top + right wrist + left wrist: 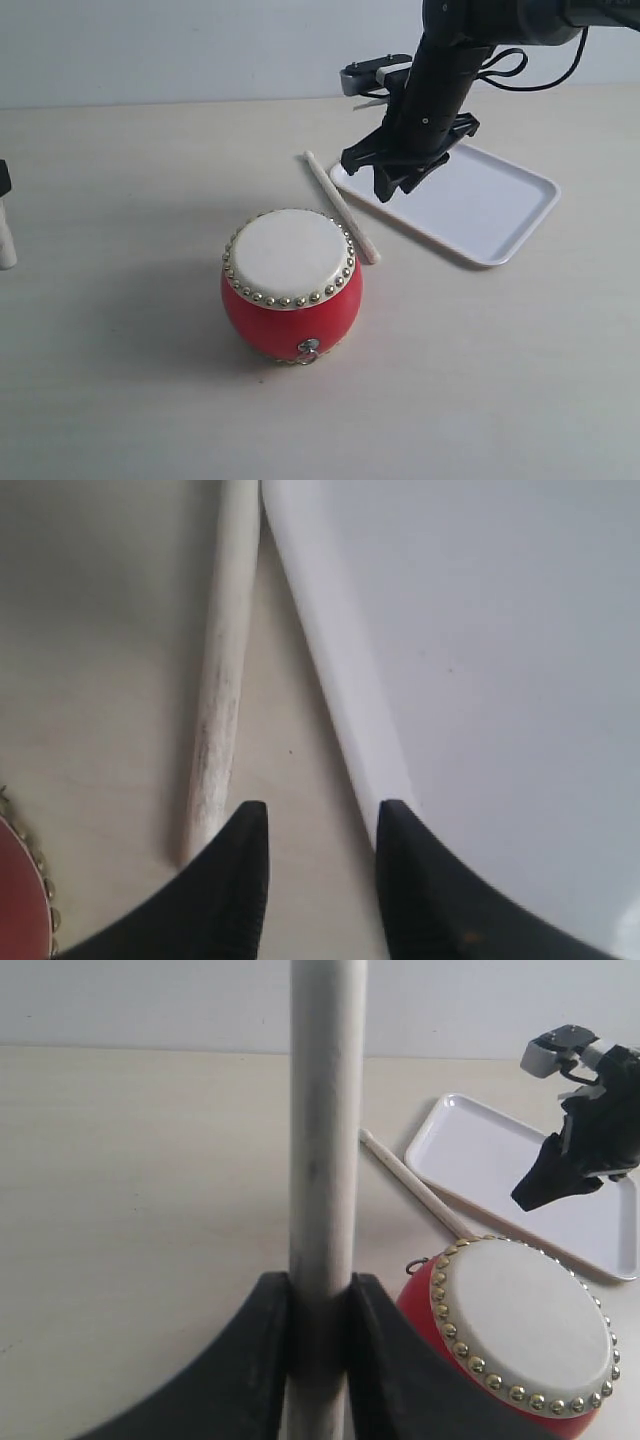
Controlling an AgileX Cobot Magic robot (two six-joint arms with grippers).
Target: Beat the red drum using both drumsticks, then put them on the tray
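The red drum (291,285) stands upright mid-table, its cream skin facing up. One drumstick (340,207) lies flat between the drum and the white tray (500,210), close to the tray's near rim. My right gripper (388,188) hovers above that gap, open and empty; its wrist view shows the stick (220,710) on one side of the jaws and the tray rim (345,680) on the other. My left gripper (320,1295) is shut on the other drumstick (325,1130), held upright. Only a sliver of it (6,240) shows at the exterior view's left edge.
The pale tabletop (130,180) spreads wide to the left and front of the drum. The right arm (440,70) reaches down over the tray's left end. A plain wall runs along the back.
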